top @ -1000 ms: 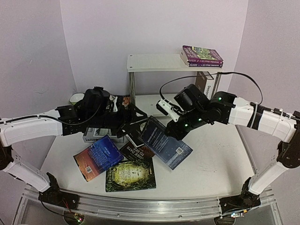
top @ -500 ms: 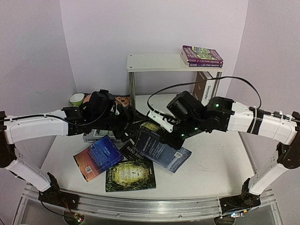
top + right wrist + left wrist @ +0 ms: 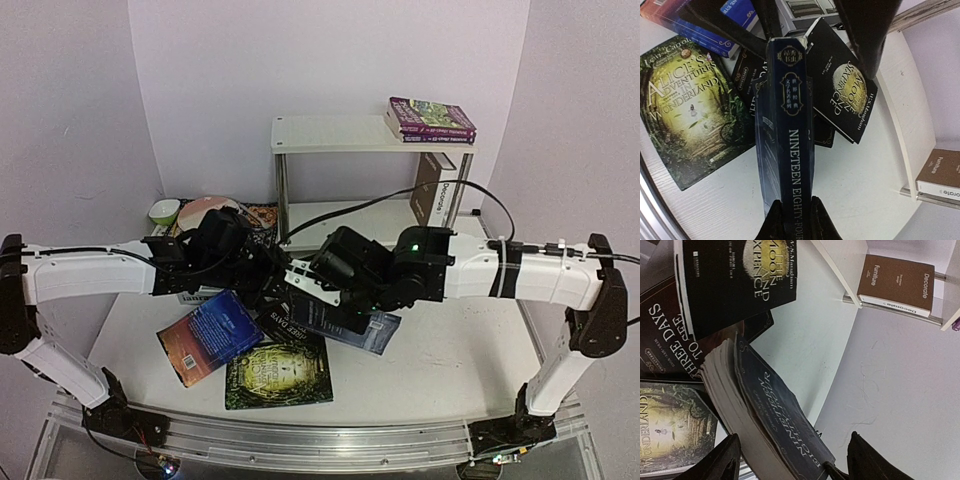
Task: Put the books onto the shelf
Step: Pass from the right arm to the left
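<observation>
A: State of the right gripper [image 3: 796, 202]?
B: It was pinching the dark blue Nineteen Eighty-Four [image 3: 790, 125] at one end. The book was edge-on, spine up, over the loose pile mid-table.
A: And the left gripper [image 3: 792, 440]?
B: Spread, one finger on each side of the same book's other end. A gap showed on the cover side. Couldn't tell contact on the page side.
A: What was below it?
B: Black Moon and Sixpence [image 3: 845, 90] and Three Days to See [image 3: 670, 340], overlapping. Alice's Adventures in Wonderland [image 3: 685, 105] and an orange-blue book [image 3: 208, 338] lay flat on the table [image 3: 450, 350], nearer the arm bases.
A: Shelf?
B: White shelf [image 3: 330, 133] stood at the back, well apart from the held book. Two purple paperbacks [image 3: 432, 118] were stacked on the top tier at the right end. Brown-and-white Decorate [image 3: 897, 285] sat on the lower tier.
</observation>
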